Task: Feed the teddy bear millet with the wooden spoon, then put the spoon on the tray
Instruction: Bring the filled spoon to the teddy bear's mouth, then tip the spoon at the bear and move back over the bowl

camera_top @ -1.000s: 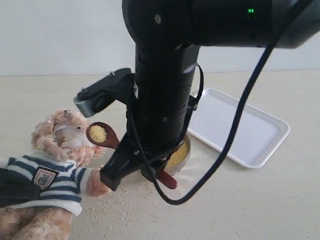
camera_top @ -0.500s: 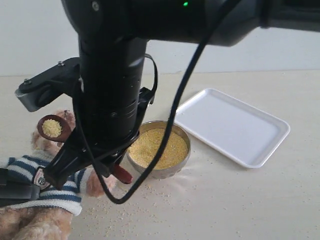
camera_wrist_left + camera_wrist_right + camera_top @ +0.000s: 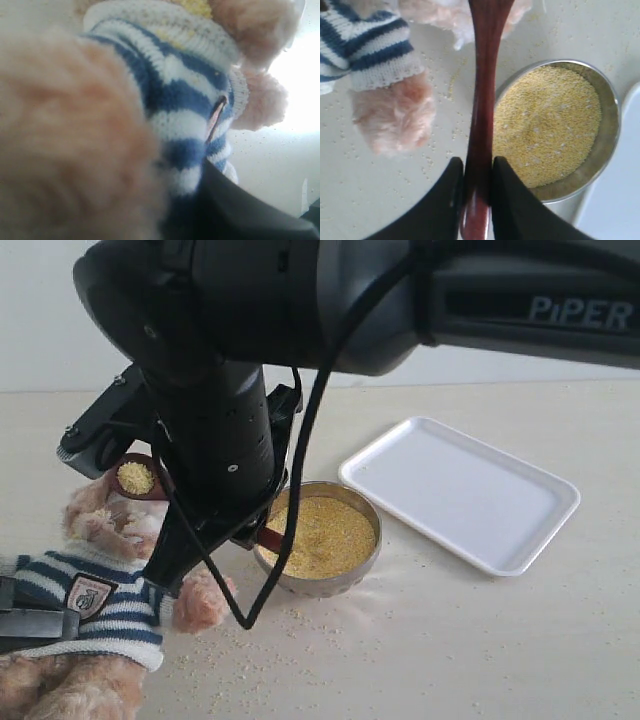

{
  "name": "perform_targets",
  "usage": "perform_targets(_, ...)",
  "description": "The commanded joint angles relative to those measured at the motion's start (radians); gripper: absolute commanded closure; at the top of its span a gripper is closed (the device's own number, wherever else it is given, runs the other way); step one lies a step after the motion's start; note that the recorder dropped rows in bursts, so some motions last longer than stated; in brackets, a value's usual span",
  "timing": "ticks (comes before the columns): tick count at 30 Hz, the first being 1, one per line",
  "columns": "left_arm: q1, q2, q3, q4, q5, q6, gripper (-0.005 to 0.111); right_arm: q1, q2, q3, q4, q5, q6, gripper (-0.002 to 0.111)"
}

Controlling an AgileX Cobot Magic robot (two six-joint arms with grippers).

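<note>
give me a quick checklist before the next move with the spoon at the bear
1. wooden spoon gripped: ok, right gripper is shut on its handle.
2. millet on the spoon: ok, a small heap.
3. spoon at the teddy bear muzzle: cannot tell, it shows near the top of the head.
4. left gripper holding the bear: looks ok.
5. tray free for the spoon: ok, nothing on it.

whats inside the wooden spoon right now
A small heap of millet sits in the wooden spoon, close to the teddy bear. The spoon's floor beneath the grains is covered.
</note>
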Motion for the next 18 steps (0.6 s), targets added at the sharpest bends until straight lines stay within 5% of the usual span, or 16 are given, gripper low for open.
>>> perform_targets(1,0.002,-0.009,0.004,-0.014,0.008,0.002,0.102,0.013,-0.001,-0.005,-0.039,0.001,-0.016,0.108)
perform_targets(9,0.002,-0.009,0.004,-0.014,0.008,0.002,0.102,0.064,0.005,-0.005,-0.118,0.001,-0.028,0.108)
perform_targets(18,0.002,-0.009,0.004,-0.014,0.01,0.002,0.102,0.147,0.069,0.009,-0.437,0.001,0.022,0.108)
